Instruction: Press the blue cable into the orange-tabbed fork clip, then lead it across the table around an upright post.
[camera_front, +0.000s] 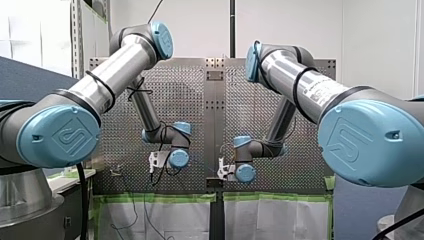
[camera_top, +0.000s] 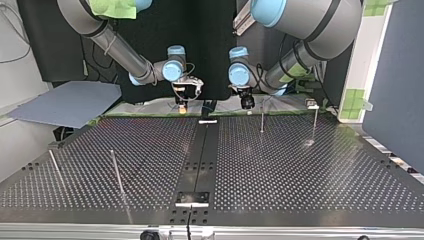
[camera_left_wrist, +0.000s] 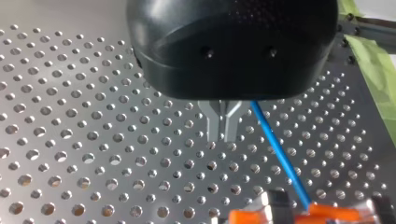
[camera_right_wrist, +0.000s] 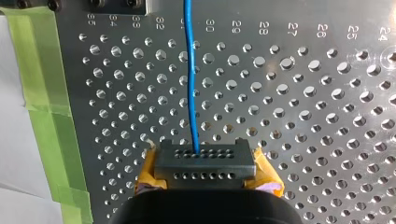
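Blue cable (camera_right_wrist: 190, 84) is pinched in my right gripper (camera_right_wrist: 203, 161), likely to keep it taut, and runs past my left gripper (camera_left_wrist: 222, 126), fingers together and empty, seemingly poised for pressing, to the orange-tabbed clip (camera_left_wrist: 327, 213) just ahead.

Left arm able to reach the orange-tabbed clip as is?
Likely yes. The orange-tabbed clip lies just ahead of my left gripper, with only perforated table between; the blue cable runs beside the gripper to the clip, not across its path.
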